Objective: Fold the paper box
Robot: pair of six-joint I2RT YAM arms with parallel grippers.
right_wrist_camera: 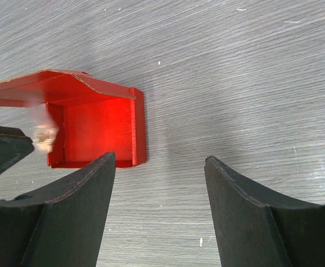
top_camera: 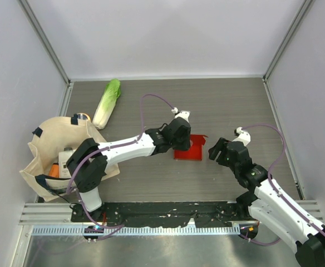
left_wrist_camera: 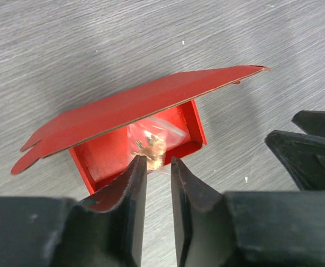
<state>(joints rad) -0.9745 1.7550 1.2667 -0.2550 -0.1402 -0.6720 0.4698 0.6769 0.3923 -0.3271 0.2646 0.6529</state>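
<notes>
Paper box (top_camera: 190, 149) sits on the worktop (top_camera: 235, 105), directly under and ahead of the left hand (left_wrist_camera: 158, 162). From the right hand (right_wrist_camera: 159, 160) it lies just ahead of one fingertip, on the side toward the left hand. Lid flap (left_wrist_camera: 134, 103) is raised and slants over the tray (right_wrist_camera: 95, 130); not yet closed. Small clear bag (left_wrist_camera: 151, 139) with something gold-coloured is in the air above the tray, its near edge at the left hand's tips.

Left hand: fingers drawn to a narrow slit, tips at the tray's near wall. Cannot tell whether they pinch the bag's edge or have just let it go.

Right hand: released, fingers spread wide, only bare worktop between them. Box near it, not touching.

Risks, as I judge them:
- If the left hand does have the bag, a pull back would carry it away from over the tray.
- A bag edge lying across the wall would keep the flap from seating.
- Nothing pins the box. A push on the flap may slide it across the worktop rather than fold the crease.
- Both hands crowd the box. The right hand reaching for the flap could strike the left fingers.
- Thin card: pressing away from the crease could buckle the flap or crush a tray wall.
</notes>
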